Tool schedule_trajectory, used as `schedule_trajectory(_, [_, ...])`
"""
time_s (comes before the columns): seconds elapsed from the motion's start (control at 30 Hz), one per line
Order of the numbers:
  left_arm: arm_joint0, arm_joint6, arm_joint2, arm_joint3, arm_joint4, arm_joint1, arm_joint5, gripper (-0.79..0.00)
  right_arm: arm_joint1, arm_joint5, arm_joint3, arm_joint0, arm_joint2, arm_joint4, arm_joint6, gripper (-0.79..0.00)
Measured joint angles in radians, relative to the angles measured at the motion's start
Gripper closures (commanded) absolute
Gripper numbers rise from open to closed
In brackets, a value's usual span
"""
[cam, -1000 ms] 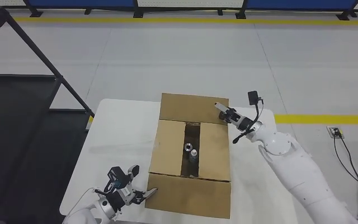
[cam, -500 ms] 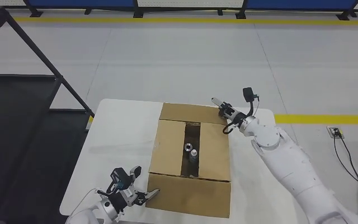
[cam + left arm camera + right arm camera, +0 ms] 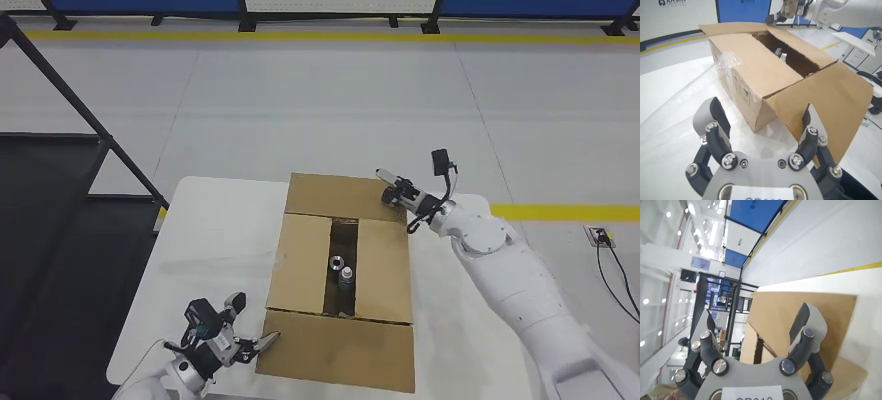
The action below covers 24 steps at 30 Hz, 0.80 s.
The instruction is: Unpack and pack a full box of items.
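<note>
Right gripper (image 3: 386, 180) has crept over the last second from the far-right corner of the brown cardboard box (image 3: 300, 262) toward its far flap (image 3: 335, 193). Its fingers are spread wide and hold nothing, with one tip at the flap's edge. Left gripper (image 3: 762, 111) has barely shifted. It is wide open and empty beside the outward-folded near flap (image 3: 340, 352). Box sits mid white surface (image 3: 210, 235). Side flaps leave a slot, with capped bottles (image 3: 343, 270) inside. Reading: still at the flap-opening stage, unpacking not yet begun.
</note>
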Motion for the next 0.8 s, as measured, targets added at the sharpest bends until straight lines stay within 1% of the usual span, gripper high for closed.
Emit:
schedule_trajectory(0.03, [0.011,0.015,-0.016,-0.012,-0.011,0.001,0.001,-0.785,0.004,-0.009,-0.021,-0.007,0.009,0.022,0.06,-0.785])
schedule_trajectory(0.07, [0.027,0.035,-0.038,-0.026,-0.028,0.002,0.003,-0.785,0.01,-0.008,-0.052,-0.017,0.018,0.049,0.148,-0.785])
schedule_trajectory(0.17, [0.064,0.073,-0.097,-0.05,-0.067,0.006,0.011,-0.785,0.023,0.04,-0.133,-0.04,0.023,0.078,0.342,-0.785])
schedule_trajectory(0.23, [0.082,0.082,-0.13,-0.053,-0.081,0.008,0.018,-0.785,0.026,0.093,-0.188,-0.057,0.01,0.066,0.435,-0.785])
schedule_trajectory(0.3, [0.089,0.084,-0.148,-0.048,-0.082,0.008,0.031,-0.785,0.024,0.138,-0.227,-0.066,-0.009,0.042,0.484,-0.785])
schedule_trajectory(0.4, [0.094,0.092,-0.156,-0.036,-0.089,0.008,0.039,-0.785,0.014,0.2,-0.268,-0.077,-0.045,0.001,0.474,-0.785])
schedule_trajectory(0.57, [0.098,0.104,-0.163,-0.026,-0.091,0.008,0.025,-0.785,-0.019,0.275,-0.257,-0.065,-0.101,-0.039,0.374,-0.785])
schedule_trajectory(0.67, [0.102,0.116,-0.162,-0.028,-0.088,0.008,0.022,-0.785,-0.04,0.298,-0.231,-0.053,-0.127,-0.061,0.293,-0.785])
schedule_trajectory(0.8, [0.111,0.131,-0.16,-0.027,-0.08,0.007,0.02,-0.785,-0.062,0.299,-0.196,-0.039,-0.145,-0.044,0.289,-0.785])
